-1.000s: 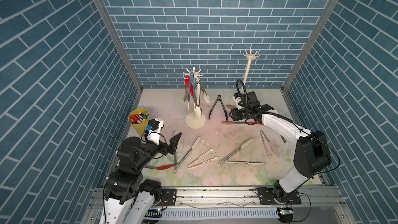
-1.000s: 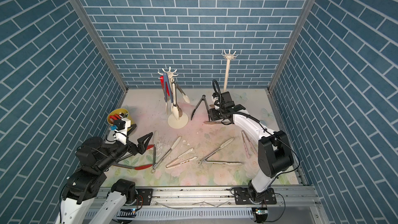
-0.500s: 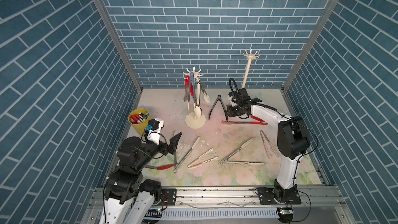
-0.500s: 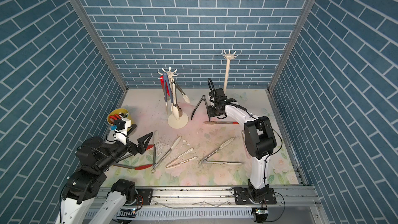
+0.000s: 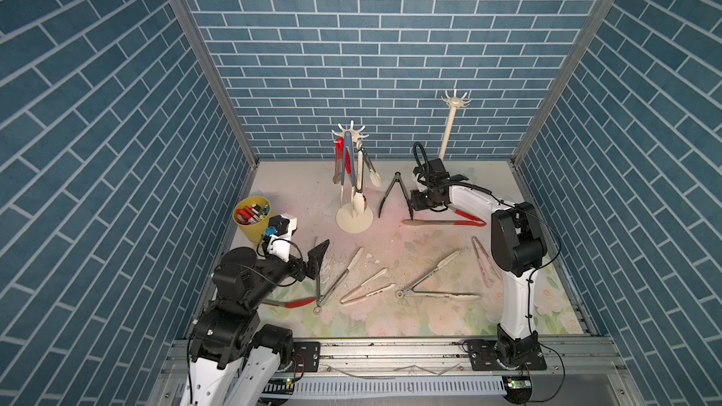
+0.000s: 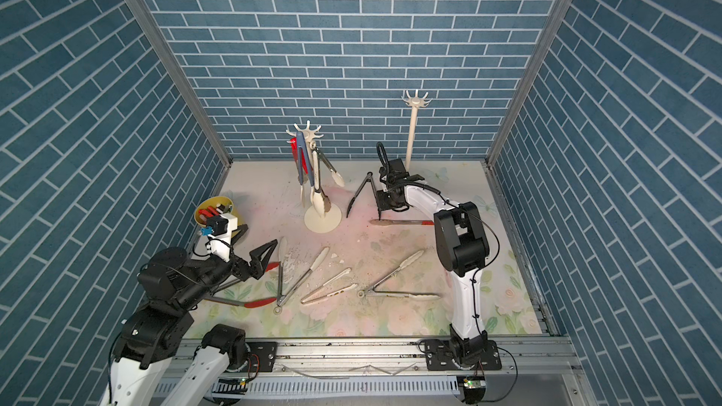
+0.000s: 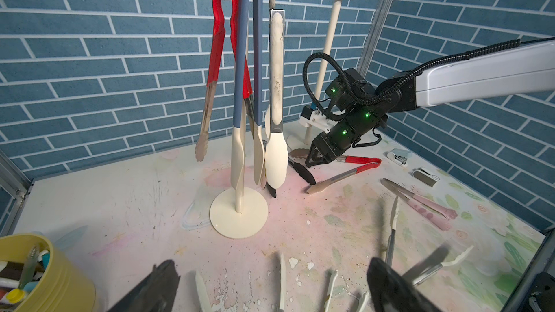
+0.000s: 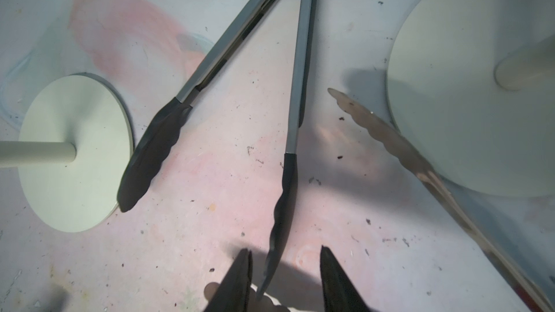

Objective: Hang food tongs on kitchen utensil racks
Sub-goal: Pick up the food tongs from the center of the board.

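Blue brick-patterned walls; scuffed floral tabletop. Two tall cream hooked racks: near rack hung with red, blue and cream-tipped tongs; far rack, its base hidden behind the right arm in both top views. The left gripper: jaws wide apart, fingers cut off at the frame edge. The right gripper: jaws apart, astride one black tip of steel V-shaped tongs lying between the racks; contact unclear.

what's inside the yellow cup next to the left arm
The yellow cup holds short coloured markers, red, white and dark ones, packed together. Their lower ends and the cup's bottom are hidden by its wall.
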Robot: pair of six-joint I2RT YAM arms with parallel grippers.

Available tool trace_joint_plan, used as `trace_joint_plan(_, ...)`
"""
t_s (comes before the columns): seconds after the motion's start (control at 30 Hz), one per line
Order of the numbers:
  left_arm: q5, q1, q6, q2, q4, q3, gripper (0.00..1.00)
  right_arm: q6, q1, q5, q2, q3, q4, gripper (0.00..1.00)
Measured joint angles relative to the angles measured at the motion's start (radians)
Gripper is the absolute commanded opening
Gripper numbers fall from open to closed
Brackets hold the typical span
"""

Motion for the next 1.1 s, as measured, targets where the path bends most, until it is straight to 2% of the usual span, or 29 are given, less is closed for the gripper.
trace_joint_plan(1.1, 0.0, -0.006, 0.0, 0.013, 0.0, -0.008, 0.99, -0.021, -0.003, 0.036, 0.28, 0.346, -0.114, 0.3)
